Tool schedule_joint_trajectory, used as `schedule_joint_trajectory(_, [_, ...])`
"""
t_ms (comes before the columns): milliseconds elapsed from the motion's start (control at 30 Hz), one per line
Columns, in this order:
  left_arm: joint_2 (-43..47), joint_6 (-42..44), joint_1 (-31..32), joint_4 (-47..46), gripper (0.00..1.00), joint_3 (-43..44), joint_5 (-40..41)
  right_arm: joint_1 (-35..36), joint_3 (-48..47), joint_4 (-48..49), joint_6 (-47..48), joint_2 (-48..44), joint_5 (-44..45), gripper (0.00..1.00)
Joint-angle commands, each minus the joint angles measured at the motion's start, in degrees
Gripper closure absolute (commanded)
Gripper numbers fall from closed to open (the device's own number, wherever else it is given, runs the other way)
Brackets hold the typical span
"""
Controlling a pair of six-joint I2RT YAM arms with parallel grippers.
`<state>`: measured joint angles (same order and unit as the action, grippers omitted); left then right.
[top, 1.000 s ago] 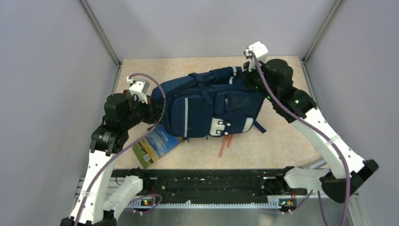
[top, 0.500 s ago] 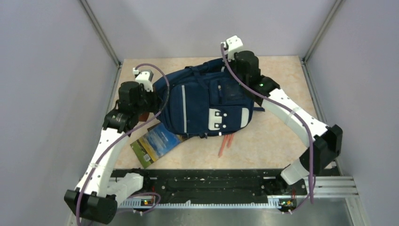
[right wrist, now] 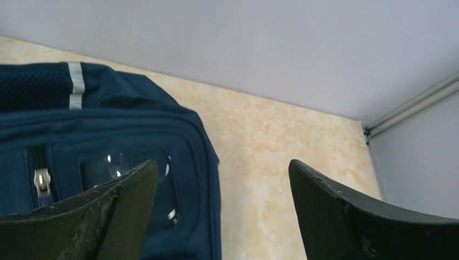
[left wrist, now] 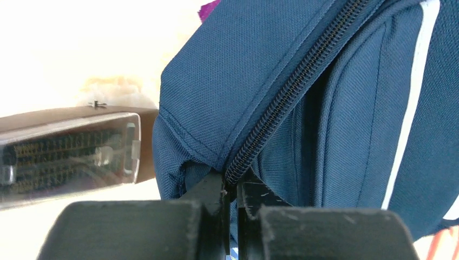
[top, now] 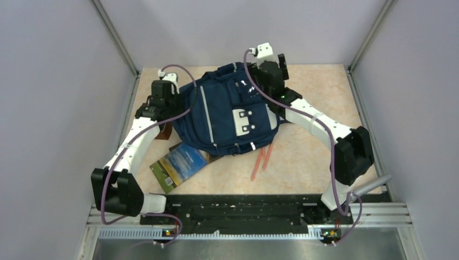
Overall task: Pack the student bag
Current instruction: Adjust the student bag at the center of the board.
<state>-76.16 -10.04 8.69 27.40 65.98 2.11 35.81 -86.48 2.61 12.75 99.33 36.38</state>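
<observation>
The student bag [top: 224, 116], navy blue with grey strips and a white patch, lies front side up in the middle of the table. My left gripper [top: 174, 104] is at its left edge. In the left wrist view the jaws [left wrist: 233, 187] are shut on the bag's fabric [left wrist: 260, 70] at the end of a zip seam. My right gripper [top: 275, 64] is by the bag's far right corner. In the right wrist view it [right wrist: 223, 165] is wide open and empty, with the bag's clear-window pocket [right wrist: 124, 173] under its left finger.
A brown case with a clear lid [left wrist: 70, 151] lies left of the bag, also seen from above [top: 165, 130]. A book [top: 181, 165] pokes out from under the bag's near left side. Orange pencils [top: 261, 161] lie near its front. Walls enclose the table.
The bag has turned from lying sideways to pointing more front-to-back and has shifted left. Both arms have reached farther back; the right arm swung left.
</observation>
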Motion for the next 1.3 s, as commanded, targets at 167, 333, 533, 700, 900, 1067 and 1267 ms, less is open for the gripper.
schedule_joint_trajectory(167, [-9.35,3.85,-1.4,-8.19,0.3,12.97,3.83,-0.22,16.83,-2.32,-17.54,-16.47,-6.92,0.12])
schedule_joint_trajectory(333, [-7.49,3.94,-1.31,-7.04,0.14,14.36,3.5,-0.22,25.23,-4.45,-22.09,-25.06,-12.95,0.11])
schedule_joint_trajectory(533, [2.23,2.15,4.53,-7.26,0.13,8.25,3.45,-0.21,35.36,-3.6,-27.58,-33.43,-18.69,0.11])
schedule_joint_trajectory(700, [12.05,-4.95,12.73,-7.65,0.15,-0.78,5.52,-0.22,44.0,0.85,-31.89,-36.93,-25.3,0.12])
schedule_joint_trajectory(900, [24.05,-19.98,19.35,-19.32,0.17,-22.48,5.76,-0.15,52.91,4.74,-38.65,-38.72,-32.83,0.15])
schedule_joint_trajectory(1067, [26.52,-26.96,24.5,-23.55,0.18,-32.56,6.9,-0.11,59.13,11.07,-46.49,-41.36,-35.09,0.16])
schedule_joint_trajectory(1267, [29.0,-30.5,28.36,-26.64,0.19,-38.93,7.86,-0.13,64.69,21.64,-61.57,-39.46,-36.56,0.17])
